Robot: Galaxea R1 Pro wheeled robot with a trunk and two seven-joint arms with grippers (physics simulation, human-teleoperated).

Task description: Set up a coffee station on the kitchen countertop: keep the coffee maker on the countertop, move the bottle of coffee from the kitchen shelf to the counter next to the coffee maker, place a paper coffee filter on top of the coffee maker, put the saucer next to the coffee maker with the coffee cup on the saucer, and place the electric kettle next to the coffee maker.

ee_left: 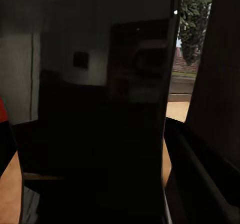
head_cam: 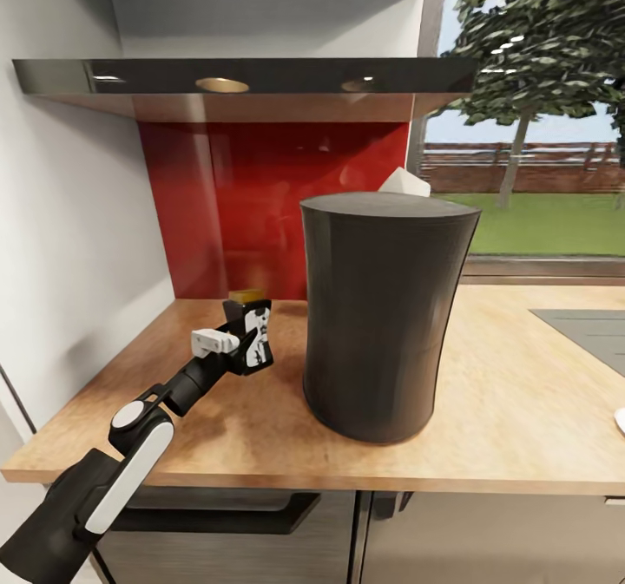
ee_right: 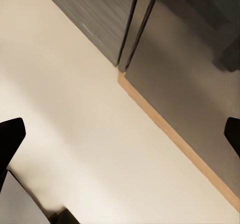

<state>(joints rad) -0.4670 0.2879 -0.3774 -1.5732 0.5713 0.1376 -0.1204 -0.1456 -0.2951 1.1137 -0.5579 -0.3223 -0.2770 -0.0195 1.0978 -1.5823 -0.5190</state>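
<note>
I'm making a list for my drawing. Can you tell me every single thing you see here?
Coffee maker: one, dark grey, middle of counter.
Filter: one, white, peeking up behind the coffee maker's top.
Bottle: one, dark with yellow lid, left of coffee maker, in the left gripper.
Counter: one, wood.
Backsplash: one, red, behind the counter.
Hood: one, shiny dark, overhead.
Window: one, at right, tree and grass outside.
Left gripper: one, black and white, shut on the bottle.
Right gripper: one, black, open, above pale floor.

The coffee maker [head_cam: 386, 315] hides most of a white paper coffee filter [head_cam: 404, 183] behind it, and the left gripper [head_cam: 247, 338] covers a yellow-capped object near the countertop's [head_cam: 521, 410] back edge.
</note>
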